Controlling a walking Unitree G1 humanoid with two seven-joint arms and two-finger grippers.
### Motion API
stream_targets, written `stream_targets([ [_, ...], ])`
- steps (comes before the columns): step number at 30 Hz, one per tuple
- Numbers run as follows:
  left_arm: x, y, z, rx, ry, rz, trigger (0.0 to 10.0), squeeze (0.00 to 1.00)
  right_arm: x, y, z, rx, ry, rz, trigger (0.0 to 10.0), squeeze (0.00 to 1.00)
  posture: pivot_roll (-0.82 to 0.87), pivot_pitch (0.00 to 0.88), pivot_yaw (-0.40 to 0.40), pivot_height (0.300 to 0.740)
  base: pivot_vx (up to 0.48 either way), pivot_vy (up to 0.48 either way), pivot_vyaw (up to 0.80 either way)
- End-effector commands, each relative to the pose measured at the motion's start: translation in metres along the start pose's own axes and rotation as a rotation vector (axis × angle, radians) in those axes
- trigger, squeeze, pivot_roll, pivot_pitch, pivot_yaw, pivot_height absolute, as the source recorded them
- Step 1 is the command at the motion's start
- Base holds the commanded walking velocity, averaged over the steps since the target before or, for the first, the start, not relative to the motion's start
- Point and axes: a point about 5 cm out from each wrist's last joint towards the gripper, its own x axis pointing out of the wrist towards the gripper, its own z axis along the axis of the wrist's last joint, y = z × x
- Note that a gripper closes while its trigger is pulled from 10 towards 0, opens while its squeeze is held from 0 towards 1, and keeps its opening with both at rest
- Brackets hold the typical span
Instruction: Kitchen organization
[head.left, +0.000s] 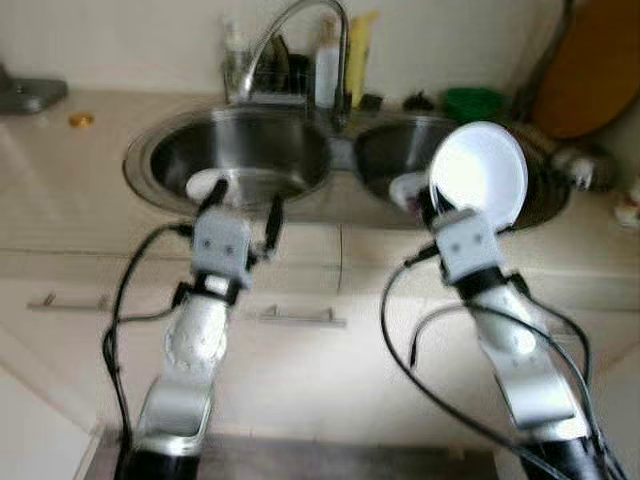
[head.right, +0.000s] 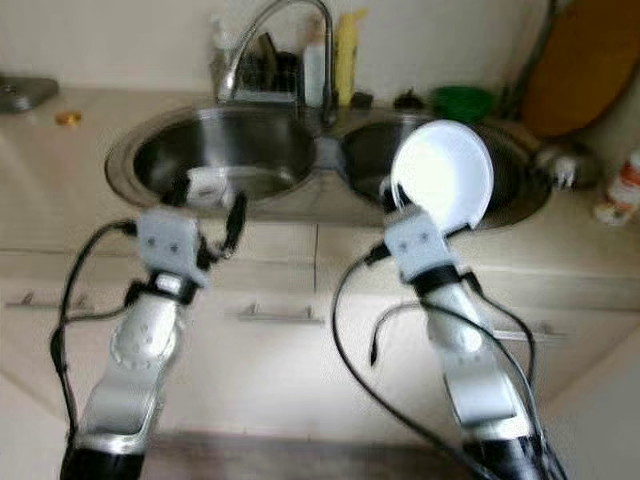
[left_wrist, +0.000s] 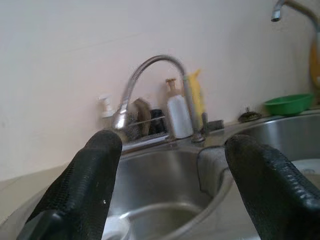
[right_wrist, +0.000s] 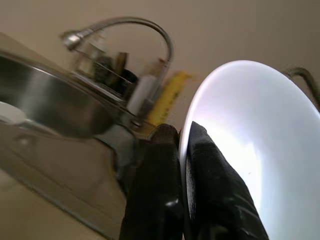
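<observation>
White plate (head.left: 478, 175) is riding upright, centre-right, right gripper (head.left: 432, 208) jaws pinching its rim for carrying; left gripper (head.left: 243, 207) jaws are hanging open, ready.

Both arms raised forward, left end effector (head.left: 245, 205) fingers spread, right end effector (right_wrist: 182, 150) fingers pinched together.

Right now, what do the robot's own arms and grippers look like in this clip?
Both arms are rounded silver shells with black sections near the bottom of the head views. Each wrist carries a boxy grey block. The left gripper and right gripper each have two long black, slightly textured fingers. Loose black cables loop beside each arm.
</observation>
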Motion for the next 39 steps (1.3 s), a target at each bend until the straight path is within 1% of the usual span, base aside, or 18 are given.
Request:
stream_targets([
  [1,0.002,-0.009,0.004,-0.014,-0.014,-0.027,10.0,0.0,-0.001,-0.009,0.001,-0.003,-0.006,-0.032,10.0,0.0,0.02,0.0,-0.028,0.74,0.274,0.0,0.0],
  [17,0.002,-0.01,0.004,-0.014,-0.014,-0.036,10.0,0.0,0.0,-0.009,-0.003,0.017,0.014,-0.031,10.0,0.0,0.02,0.0,-0.031,0.74,0.274,0.0,0.0],
  [23,0.002,-0.013,0.002,-0.015,-0.001,-0.047,10.0,0.0,-0.002,-0.009,-0.008,0.035,0.043,-0.018,10.0,0.0,0.02,0.0,-0.031,0.74,0.0,0.0,0.0],
  [26,0.002,-0.014,0.002,-0.016,-0.001,-0.052,10.0,0.0,-0.003,-0.009,-0.013,0.062,0.074,0.009,10.0,0.0,0.02,0.0,-0.031,0.74,0.0,0.0,0.0],
  [30,0.003,-0.015,0.001,-0.014,-0.002,-0.052,10.0,0.0,0.005,-0.006,-0.025,0.131,0.142,0.071,10.0,0.0,0.03,0.0,-0.035,0.74,0.0,0.0,0.0],
  [33,0.003,-0.015,0.001,-0.013,-0.002,-0.05,10.0,0.0,0.011,-0.006,-0.031,0.157,0.167,0.086,10.0,0.0,0.03,0.0,-0.038,0.74,0.0,0.0,0.0],
  [34,0.004,-0.015,0.001,-0.012,-0.003,-0.049,10.0,0.0,0.016,-0.004,-0.04,0.173,0.213,0.109,10.0,0.0,0.03,0.0,-0.039,0.74,0.0,0.0,0.0],
  [37,0.004,-0.015,0.001,-0.011,-0.005,-0.047,10.0,0.0,0.022,-0.002,-0.05,0.204,0.276,0.122,10.0,0.0,0.04,0.0,-0.04,0.74,0.0,0.0,0.0],
  [38,0.004,-0.015,0.001,-0.011,-0.006,-0.047,10.0,0.0,0.026,-0.003,-0.056,0.214,0.311,0.129,10.0,0.0,0.04,0.0,-0.04,0.74,0.0,0.0,0.0],
  [39,0.005,-0.015,0.001,-0.011,-0.008,-0.046,10.0,0.0,0.032,-0.004,-0.063,0.244,0.355,0.125,10.0,0.0,0.04,0.0,-0.04,0.74,0.0,0.0,0.0],
])
